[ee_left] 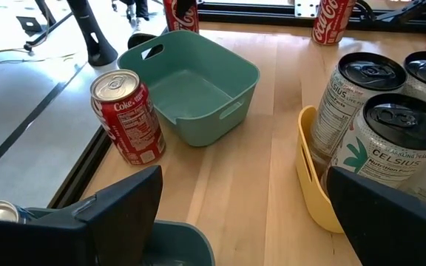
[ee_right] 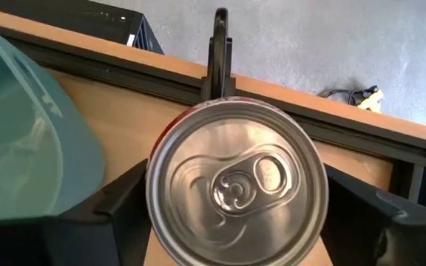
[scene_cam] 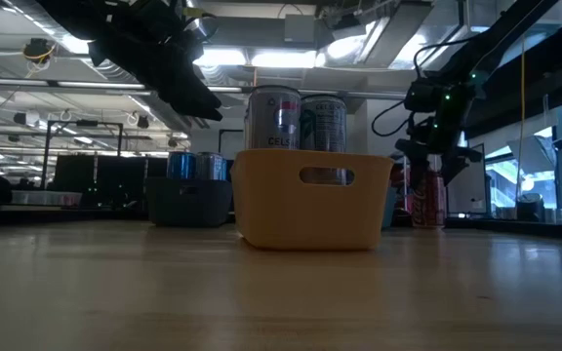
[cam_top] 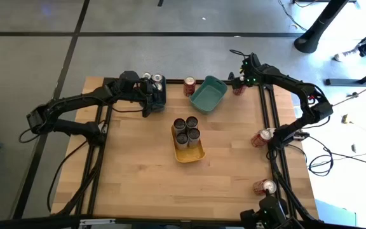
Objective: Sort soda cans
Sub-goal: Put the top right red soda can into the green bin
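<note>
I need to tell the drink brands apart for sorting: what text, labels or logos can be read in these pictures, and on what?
"CELSIUS": on the silver-grey metal can standing in the yellow plastic bin.
"Coke": on the red metal can beside the teal plastic bin.
Coca-Cola script, partly cut off: on a red can at the far table edge.
Fine print on the Celsius cans is too small to read.
</note>
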`<state>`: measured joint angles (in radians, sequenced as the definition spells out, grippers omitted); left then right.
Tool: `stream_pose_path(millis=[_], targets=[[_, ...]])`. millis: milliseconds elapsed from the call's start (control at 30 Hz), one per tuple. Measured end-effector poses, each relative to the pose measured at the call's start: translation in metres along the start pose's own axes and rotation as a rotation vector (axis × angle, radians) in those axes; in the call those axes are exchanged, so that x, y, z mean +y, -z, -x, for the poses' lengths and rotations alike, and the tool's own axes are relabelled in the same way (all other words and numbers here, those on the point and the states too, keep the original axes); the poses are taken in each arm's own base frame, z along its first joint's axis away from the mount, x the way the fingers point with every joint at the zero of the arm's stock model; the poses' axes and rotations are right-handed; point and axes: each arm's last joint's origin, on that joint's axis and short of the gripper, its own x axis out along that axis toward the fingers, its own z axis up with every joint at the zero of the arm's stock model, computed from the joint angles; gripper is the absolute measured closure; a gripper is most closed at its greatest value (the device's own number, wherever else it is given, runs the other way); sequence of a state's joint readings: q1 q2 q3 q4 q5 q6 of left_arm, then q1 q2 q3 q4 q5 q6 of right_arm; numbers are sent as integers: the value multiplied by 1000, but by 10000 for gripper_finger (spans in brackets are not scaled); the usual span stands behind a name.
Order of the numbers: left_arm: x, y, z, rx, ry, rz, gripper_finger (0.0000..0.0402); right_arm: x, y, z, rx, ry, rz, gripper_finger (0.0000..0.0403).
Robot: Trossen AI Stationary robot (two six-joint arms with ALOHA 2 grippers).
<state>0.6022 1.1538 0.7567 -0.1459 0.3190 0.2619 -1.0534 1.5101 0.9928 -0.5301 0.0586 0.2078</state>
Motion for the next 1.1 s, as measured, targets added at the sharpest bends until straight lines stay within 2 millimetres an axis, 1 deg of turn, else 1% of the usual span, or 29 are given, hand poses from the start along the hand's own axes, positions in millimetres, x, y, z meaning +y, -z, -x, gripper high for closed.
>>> stream_pose_path(millis=[100,167,300,400,533,667,800,967,1100], targets=[[0,0,0,0,0,-1,31,0,-3,5,25,5,17,116],[0,0,0,-4,-1,-5,31,4,-11,14,5,-5,37,116],[0,-1,0,-11,-3,-7,31,20,-34,40,-82,-24,70,116],[1,-2,0,-16,-5,-9,31,35,-41,54,-106,-56,105,115],[1,-2,0,-21,-6,-11,31,56,-49,67,-191,-109,147,112],[1,-2,0,-21,-6,-11,31,79,-43,65,-196,-159,201,113],[1,-2,-1,-19,-5,-7,31,97,-35,60,-170,-192,250,113],[2,1,-6,0,0,4,31,116,-26,45,-116,-207,302,113],[3,5,-14,28,7,26,31,122,-22,25,-58,-188,318,113]])
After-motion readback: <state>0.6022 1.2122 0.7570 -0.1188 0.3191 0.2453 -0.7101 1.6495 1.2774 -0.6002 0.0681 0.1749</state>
